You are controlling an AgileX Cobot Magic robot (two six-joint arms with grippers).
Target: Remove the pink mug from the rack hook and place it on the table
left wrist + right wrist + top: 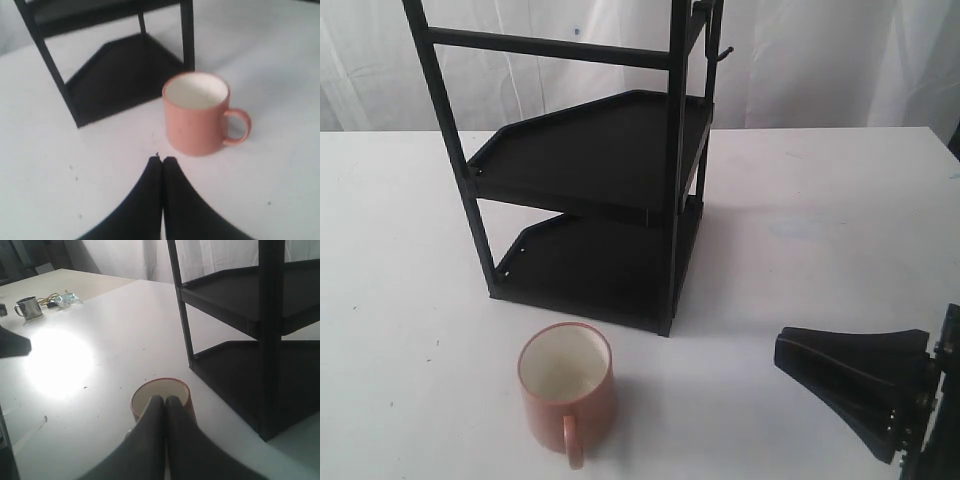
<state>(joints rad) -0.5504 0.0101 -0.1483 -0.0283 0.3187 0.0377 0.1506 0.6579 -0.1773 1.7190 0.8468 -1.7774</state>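
Both pincers are pinched fully closed and hold nothing. The left pincer shows its two tips pressed together in its wrist view, and the right pincer looks the same in its own. The mug stands upright on the worktop, mouth up, its handle pointing to 6 o'clock in the exterior view. It sits at 6 o'clock of the black rack, near the rack's front foot but not touching it. The hook, up at 1 o'clock on the rack's post, is bare. Judging by that, the last step of the job, setting the mug down, appears done, and what is in hand is clearing the arms away. The next move would call only for drawing the arms back without brushing the mug or the rack; no fresh grasp seems needed. In the exterior view the right pincer lies at 3 o'clock of the mug, well apart from it, with its tips pointing toward it. The left pincer is out of sight in that view. Its wrist camera shows the mug near, ahead of the closed tips and clear of them, with bare worktop between. From the right wrist camera the mug sits beyond the closed tips, partly hidden by them.
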